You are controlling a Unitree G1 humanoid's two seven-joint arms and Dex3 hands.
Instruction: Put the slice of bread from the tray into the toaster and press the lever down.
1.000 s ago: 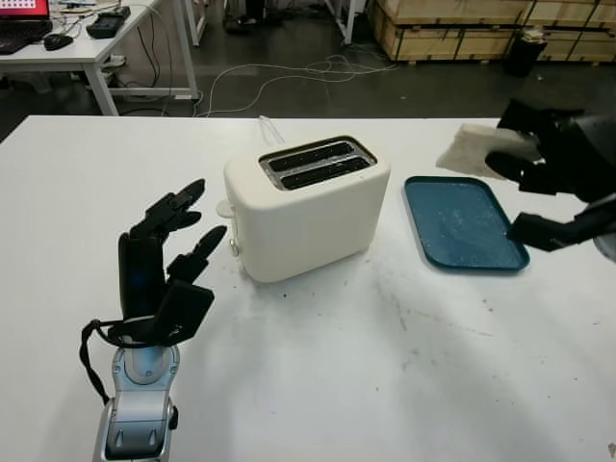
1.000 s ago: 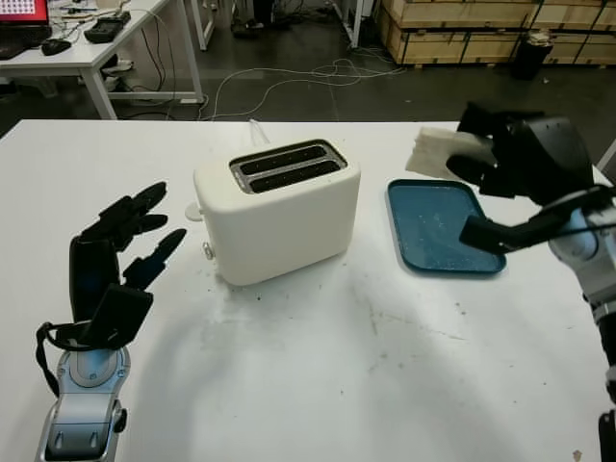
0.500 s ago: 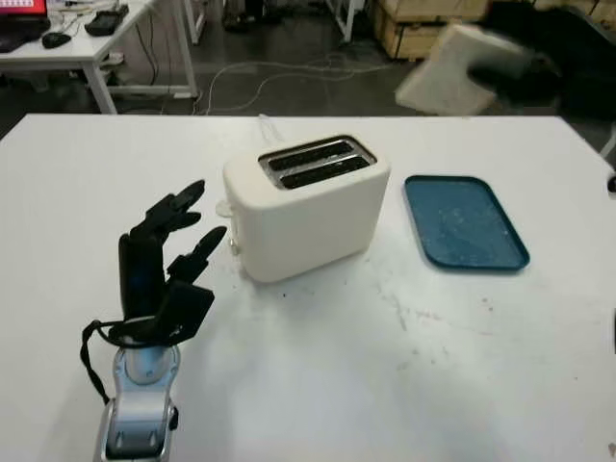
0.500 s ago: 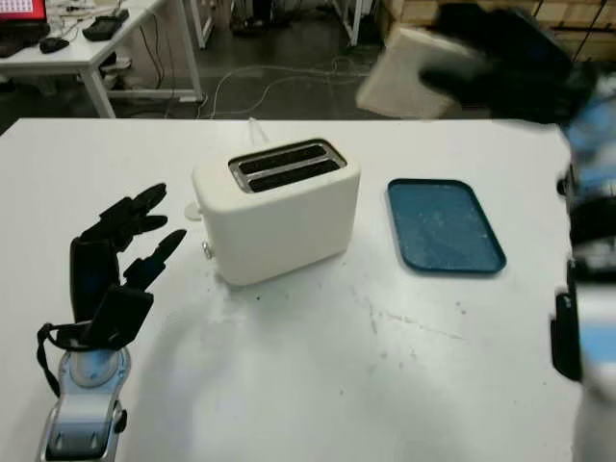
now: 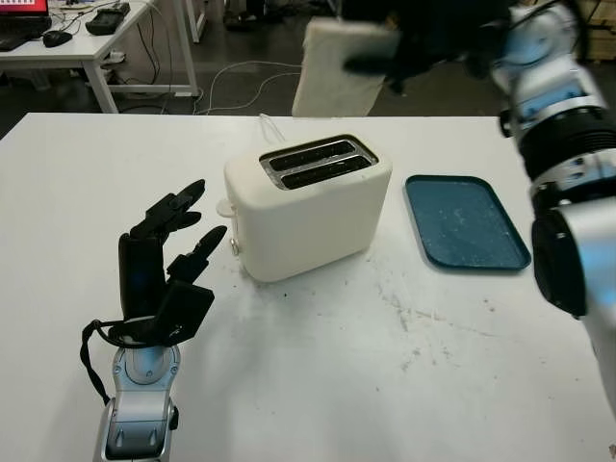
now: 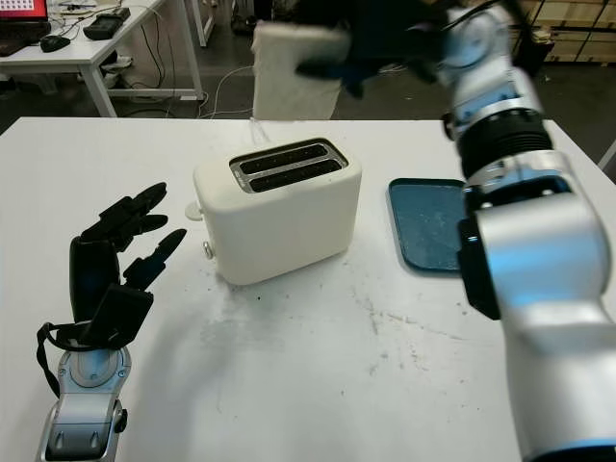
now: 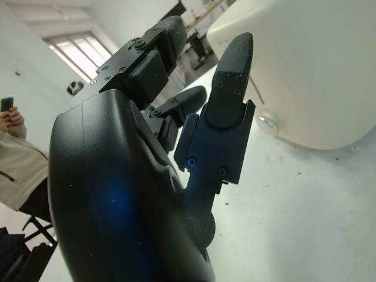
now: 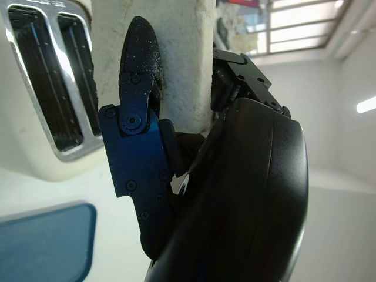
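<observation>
My right hand [image 5: 409, 53] is raised above and behind the cream two-slot toaster [image 5: 308, 207], shut on the pale slice of bread [image 5: 332, 69], which hangs edge-down over the slots [image 5: 318, 162]. The right wrist view has the bread [image 8: 182, 64] pinched between black fingers [image 8: 138, 88], with the toaster slots [image 8: 50, 82] beside it. The blue tray [image 5: 465, 222] lies bare to the right of the toaster. My left hand [image 5: 168, 252] stands open to the left of the toaster, near its side lever [image 5: 224, 207].
The white table [image 5: 318, 385] has scuff marks in front of the toaster. Beyond the far edge are a dark floor with cables [image 5: 289, 72], a desk [image 5: 77, 48] and wooden crates [image 6: 568, 34]. A person [image 7: 14, 158] sits in the background.
My right hand has carried the bread from over the tray up and leftward to above the toaster. The left hand has stayed still.
</observation>
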